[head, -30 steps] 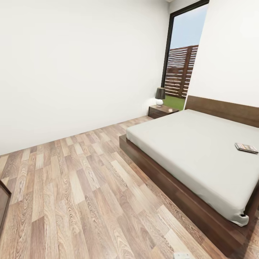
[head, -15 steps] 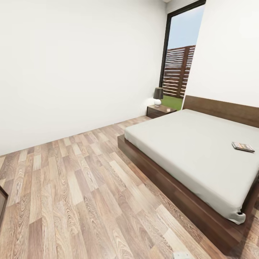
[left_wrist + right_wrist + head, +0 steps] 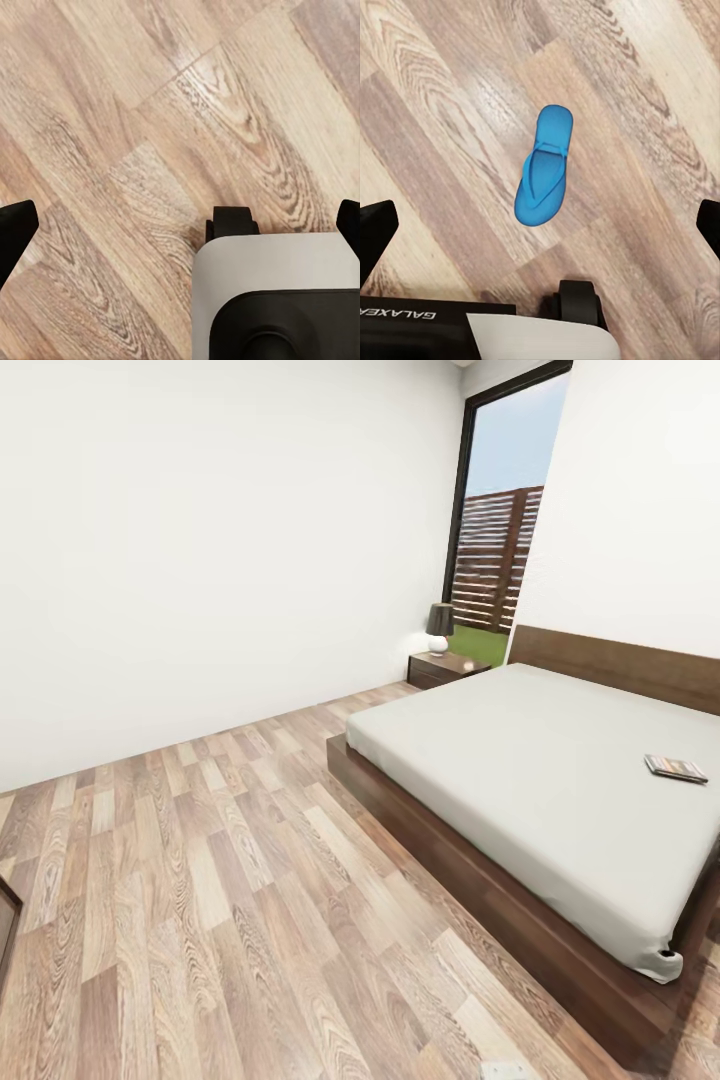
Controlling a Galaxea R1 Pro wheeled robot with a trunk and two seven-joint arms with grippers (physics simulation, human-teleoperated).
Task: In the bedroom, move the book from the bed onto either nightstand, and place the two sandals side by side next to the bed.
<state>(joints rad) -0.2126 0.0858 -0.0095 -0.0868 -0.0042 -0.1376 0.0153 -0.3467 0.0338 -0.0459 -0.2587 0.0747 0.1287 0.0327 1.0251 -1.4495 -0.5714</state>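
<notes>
Looking from your head camera, you have the bed (image 3: 540, 780) filling the 3 o'clock side of the view, pale mattress on a dark frame. The book (image 3: 676, 768) lies flat on the mattress near the 3 o'clock edge. The nightstand (image 3: 447, 667) stands at about 1 o'clock, just beside the headboard (image 3: 620, 665), carrying a small lamp (image 3: 439, 628). Your right wrist camera looks down on one blue sandal (image 3: 544, 164) lying flat on the wooden floor (image 3: 200, 880). Both of your hands, left hand (image 3: 180, 225) and right hand (image 3: 540, 225), have their dark fingers spread wide apart, gripping nothing.
</notes>
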